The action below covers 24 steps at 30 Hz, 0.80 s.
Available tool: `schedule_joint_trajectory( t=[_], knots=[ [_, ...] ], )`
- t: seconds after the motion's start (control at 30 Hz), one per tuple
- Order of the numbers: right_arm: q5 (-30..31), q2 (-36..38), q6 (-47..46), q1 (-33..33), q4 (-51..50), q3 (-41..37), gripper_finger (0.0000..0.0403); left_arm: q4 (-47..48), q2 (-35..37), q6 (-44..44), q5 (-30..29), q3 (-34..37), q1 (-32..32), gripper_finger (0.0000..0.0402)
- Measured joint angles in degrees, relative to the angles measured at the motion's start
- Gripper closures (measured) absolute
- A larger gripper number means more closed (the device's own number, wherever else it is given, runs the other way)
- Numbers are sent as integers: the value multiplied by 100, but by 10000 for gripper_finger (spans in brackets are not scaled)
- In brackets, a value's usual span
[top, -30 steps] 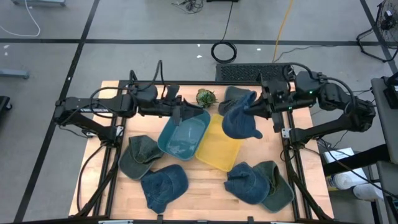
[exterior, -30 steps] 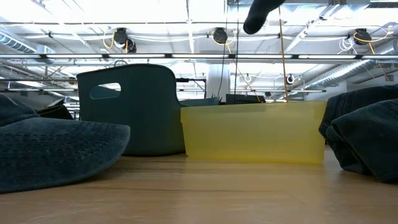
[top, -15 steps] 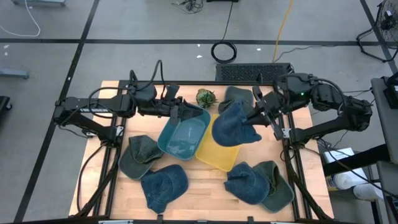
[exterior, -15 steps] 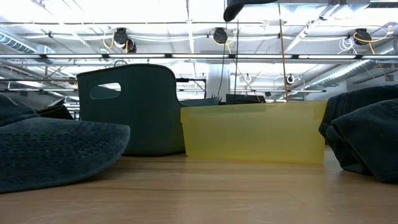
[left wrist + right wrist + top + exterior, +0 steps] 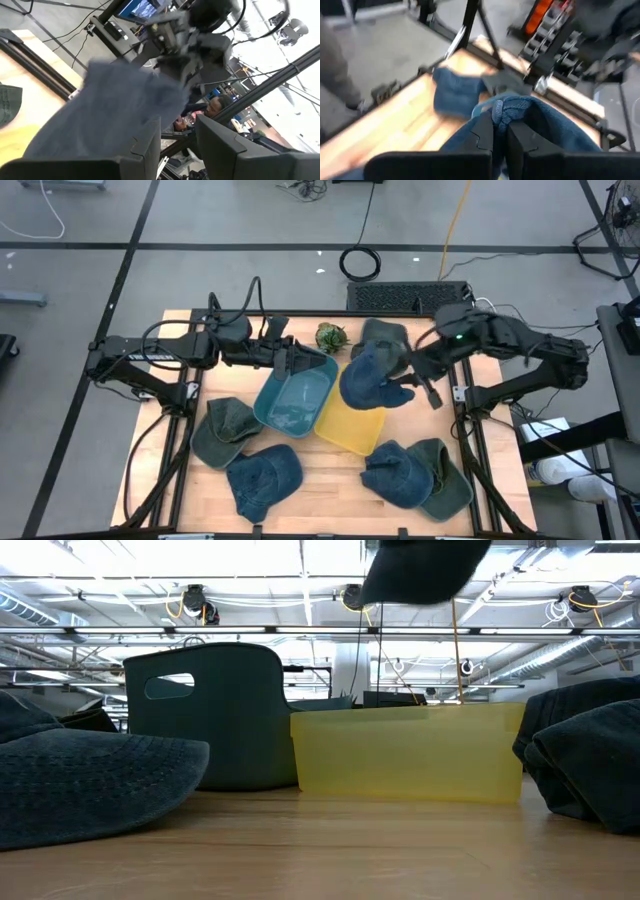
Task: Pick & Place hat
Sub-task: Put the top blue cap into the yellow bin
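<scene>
A blue denim hat [image 5: 365, 380] hangs in the air over the yellow bin [image 5: 345, 432], and my right gripper [image 5: 403, 372] is shut on it. In the low view the hat [image 5: 425, 570] shows at the top, well above the bin [image 5: 410, 755]. My left gripper [image 5: 297, 363] waits over the far rim of the teal bin [image 5: 292, 402], pointing level toward the hat, its fingers [image 5: 150, 150] open with nothing between them. My right gripper pinches a bunched fold of the hat's cloth [image 5: 508, 111] between its two fingers [image 5: 485, 131]. It comes from the table's right side, slanting a little downward. The hat hangs below and beyond the fingers, lifted clear of the bin and the table.
Several more hats lie on the table: a green one [image 5: 222, 430] and a blue one [image 5: 262, 478] near left, a blue [image 5: 395, 472] and a green one [image 5: 447, 482] near right, a grey-green one [image 5: 378, 332] at the far edge beside a small potted plant [image 5: 330, 336].
My right gripper has gone toward the table's left and a little down, rolling its wrist as it went. The blue hat has swung with it from beside the yellow bin's right edge to above the bin, and it hangs lower now.
</scene>
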<state>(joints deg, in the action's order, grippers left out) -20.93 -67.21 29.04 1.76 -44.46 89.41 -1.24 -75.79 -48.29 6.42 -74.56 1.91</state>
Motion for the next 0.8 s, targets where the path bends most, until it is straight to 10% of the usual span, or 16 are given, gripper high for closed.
schedule_joint_trajectory(
  t=[0.8],
  knots=[
    [1190, -1064, 204, -552, -608, -300, 399, -380, -2, 11, -11, 0, 7, 273]
  ],
)
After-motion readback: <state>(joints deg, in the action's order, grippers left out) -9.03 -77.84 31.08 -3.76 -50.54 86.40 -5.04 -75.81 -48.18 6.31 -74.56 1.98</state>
